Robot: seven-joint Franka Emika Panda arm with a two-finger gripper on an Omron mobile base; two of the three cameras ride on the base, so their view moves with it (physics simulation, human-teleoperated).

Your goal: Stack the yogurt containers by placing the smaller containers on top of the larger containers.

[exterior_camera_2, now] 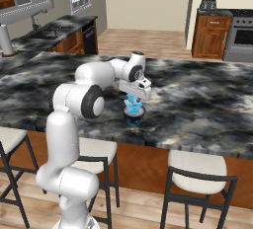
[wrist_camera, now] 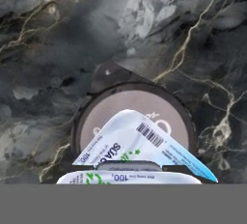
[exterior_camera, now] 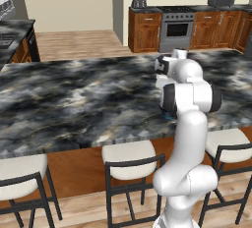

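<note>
Arm bent forward, pincer (exterior_camera_2: 134,102) pointing down, gripping light-blue packet (exterior_camera_2: 133,103) above dark-rimmed tub (exterior_camera_2: 134,116).

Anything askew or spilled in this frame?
No spill. The light-blue packet sits tilted and off-centre over the dark-rimmed tub on the marble counter, under the gripper; whether it is held or resting there can't be told.
</note>
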